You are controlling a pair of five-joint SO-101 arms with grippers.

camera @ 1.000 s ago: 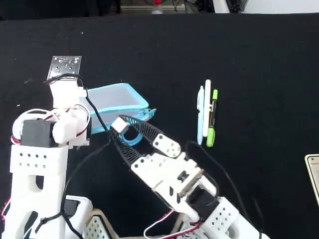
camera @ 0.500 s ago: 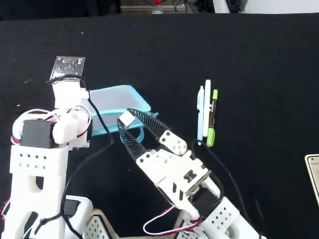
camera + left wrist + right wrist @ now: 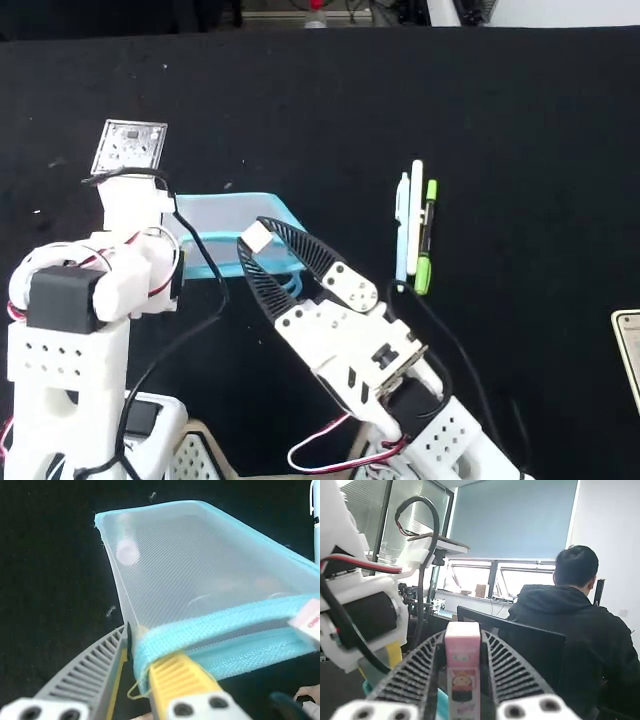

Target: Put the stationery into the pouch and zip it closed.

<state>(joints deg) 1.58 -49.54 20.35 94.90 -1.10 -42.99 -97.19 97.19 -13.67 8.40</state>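
- The right gripper [image 3: 462, 635] pinches a small pink eraser [image 3: 255, 238] lengthwise between its fingers. It is held off the desk [image 3: 520, 120], over the near long edge of the pouch [image 3: 235, 212] and toward the pouch's right end.
- The pouch lies left of the desk's middle. Its long axis runs roughly along the desk's near edge, and its zip edge [image 3: 225, 622] faces the arms.
- The left gripper [image 3: 135, 640] is pressed together on the left corner of that zip edge, so the pouch is pinned at one end.
- The coming move likely turns on eraser against mouth. The opening seems to lie just below and slightly beyond the eraser; the two zip tapes look a little parted, but how far is unclear.
- Three pens [image 3: 415, 225] lie side by side right of the desk's middle, pointing from near edge to far edge. They are well apart from the pouch, and the right arm is the nearer one.
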